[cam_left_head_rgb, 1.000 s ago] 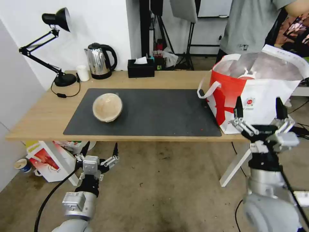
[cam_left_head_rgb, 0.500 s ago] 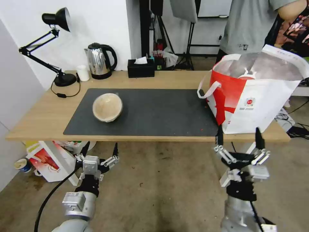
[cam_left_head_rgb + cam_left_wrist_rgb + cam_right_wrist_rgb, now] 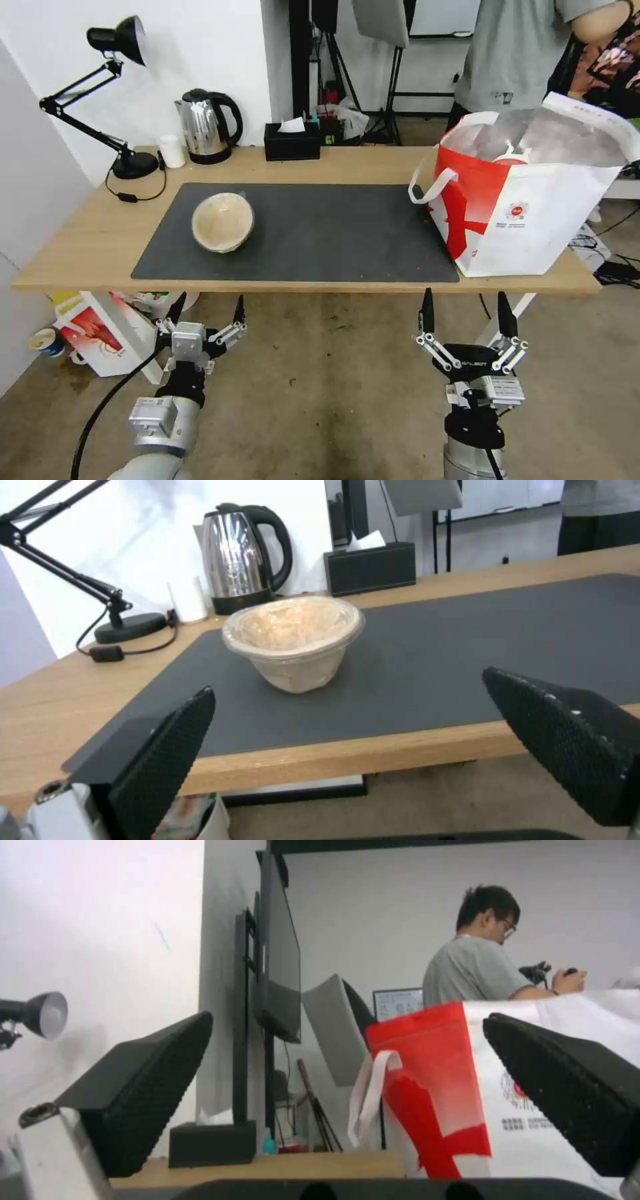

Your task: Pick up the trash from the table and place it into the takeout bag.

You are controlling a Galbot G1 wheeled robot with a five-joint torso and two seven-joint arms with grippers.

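A tan lidded bowl (image 3: 223, 222) of trash stands on the left part of the dark grey mat (image 3: 333, 233) on the table (image 3: 87, 247); the left wrist view has the bowl (image 3: 293, 640) straight ahead. The takeout bag (image 3: 527, 200), white and red with foil lining, stands open at the table's right end, and a red and white item shows inside it. In the right wrist view the bag (image 3: 480, 1100) rises close by. My left gripper (image 3: 207, 308) is held open just short of the table's front edge, in front of the bowl. My right gripper (image 3: 468, 309) is open and empty, in front of the table, before the left part of the bag.
At the back of the table stand a black desk lamp (image 3: 120, 100), a white cup (image 3: 172, 151), a steel kettle (image 3: 207, 127) and a black tissue box (image 3: 291, 141). A smaller white and red bag (image 3: 100, 333) sits on the floor under the table's left end. A person stands behind the takeout bag.
My right gripper has come down and to the left, from in front of the takeout bag to just short of the table's front edge, staying open. The left arm and the bowl have not moved.
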